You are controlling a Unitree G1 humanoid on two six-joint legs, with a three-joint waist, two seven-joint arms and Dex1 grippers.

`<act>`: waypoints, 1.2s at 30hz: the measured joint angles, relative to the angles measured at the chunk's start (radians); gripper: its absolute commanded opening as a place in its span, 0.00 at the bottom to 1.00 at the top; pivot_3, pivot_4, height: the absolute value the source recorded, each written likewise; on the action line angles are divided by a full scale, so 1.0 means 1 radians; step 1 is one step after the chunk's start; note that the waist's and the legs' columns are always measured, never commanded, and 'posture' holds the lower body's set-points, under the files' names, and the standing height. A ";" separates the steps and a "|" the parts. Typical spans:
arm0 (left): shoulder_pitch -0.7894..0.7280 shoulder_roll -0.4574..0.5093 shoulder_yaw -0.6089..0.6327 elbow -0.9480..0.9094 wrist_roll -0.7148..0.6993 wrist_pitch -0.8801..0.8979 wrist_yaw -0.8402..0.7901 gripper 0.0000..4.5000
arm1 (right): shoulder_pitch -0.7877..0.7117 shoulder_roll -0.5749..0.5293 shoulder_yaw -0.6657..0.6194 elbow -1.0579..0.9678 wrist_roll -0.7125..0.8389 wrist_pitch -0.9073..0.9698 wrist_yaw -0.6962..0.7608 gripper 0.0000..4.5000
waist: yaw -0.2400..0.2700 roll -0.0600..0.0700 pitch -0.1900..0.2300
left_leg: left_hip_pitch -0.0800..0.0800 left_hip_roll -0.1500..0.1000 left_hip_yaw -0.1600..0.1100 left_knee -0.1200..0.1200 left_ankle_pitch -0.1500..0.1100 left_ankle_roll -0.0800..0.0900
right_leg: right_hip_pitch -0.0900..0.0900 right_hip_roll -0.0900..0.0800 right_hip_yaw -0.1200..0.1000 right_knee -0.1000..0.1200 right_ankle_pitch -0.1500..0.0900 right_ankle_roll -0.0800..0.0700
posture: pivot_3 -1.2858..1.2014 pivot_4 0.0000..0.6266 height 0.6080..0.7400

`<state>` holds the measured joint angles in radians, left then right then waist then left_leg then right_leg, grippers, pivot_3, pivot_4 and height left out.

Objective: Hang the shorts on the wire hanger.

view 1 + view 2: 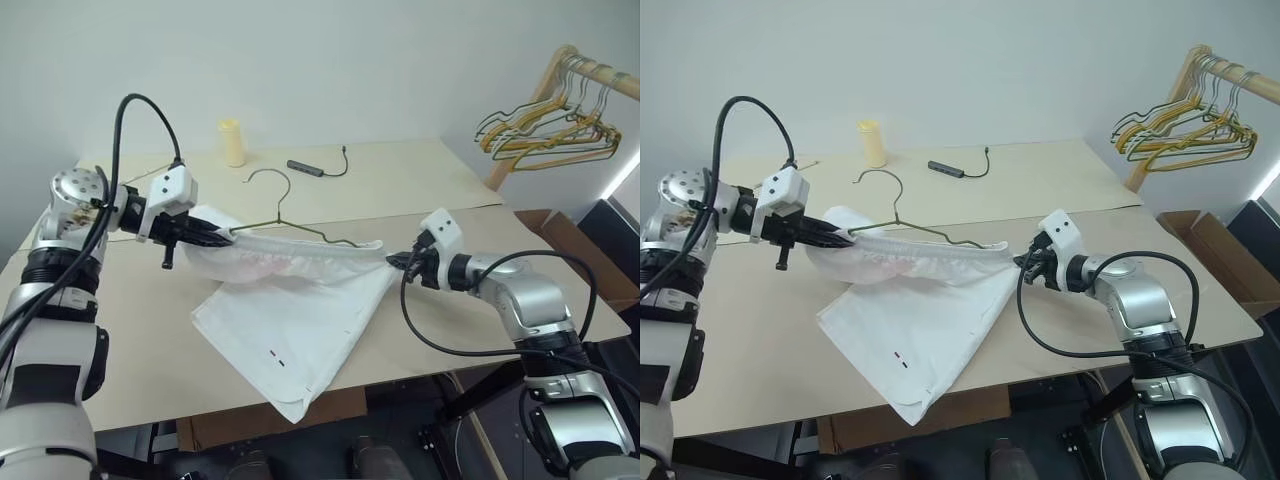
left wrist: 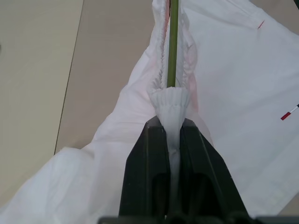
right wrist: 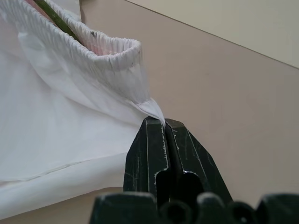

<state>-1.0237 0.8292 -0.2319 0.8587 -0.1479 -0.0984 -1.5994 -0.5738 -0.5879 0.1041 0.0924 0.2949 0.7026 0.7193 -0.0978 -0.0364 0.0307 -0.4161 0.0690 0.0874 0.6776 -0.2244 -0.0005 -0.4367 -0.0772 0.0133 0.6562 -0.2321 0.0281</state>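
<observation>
The white shorts (image 1: 290, 315) hang over the table, their gathered waistband (image 1: 310, 257) stretched between my two grippers while the legs drape onto the tabletop. The wire hanger (image 1: 279, 221) sits inside the waistband with its hook (image 1: 268, 174) standing up above the cloth; the wire (image 2: 173, 42) runs along the opening. My left gripper (image 1: 228, 236) is shut on the waistband's left end (image 2: 170, 100). At the other end my right gripper (image 1: 392, 259) is shut on a corner of cloth (image 3: 154, 108) just under the waistband.
On the beige table (image 1: 450, 180) stand a yellow cylinder (image 1: 232, 142) and a black cabled device (image 1: 306, 168) at the back. A wooden rack with yellow and green hangers (image 1: 545, 130) stands far right, a cardboard box (image 1: 575, 250) below it.
</observation>
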 measured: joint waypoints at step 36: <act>-0.015 -0.061 0.103 -0.052 0.070 -0.071 0.059 0.00 | -0.287 -0.011 0.314 -0.190 -0.323 -0.138 0.150 0.45 | 0.001 0.000 0.000 | -0.001 0.000 0.001 0.001 -0.001 0.001 | -0.001 0.000 0.000 0.001 0.000 0.000 | 0.49 0.00 1.00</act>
<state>-1.0391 0.7677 -0.1287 0.8067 -0.0782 -0.1692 -1.5408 -0.8606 -0.5993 0.4179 -0.0972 -0.0282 0.5649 0.8694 -0.0973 -0.0362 0.0308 -0.4167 0.0691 0.0884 0.6785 -0.2251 0.0002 -0.4377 -0.0774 0.0132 0.6571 -0.2321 0.0282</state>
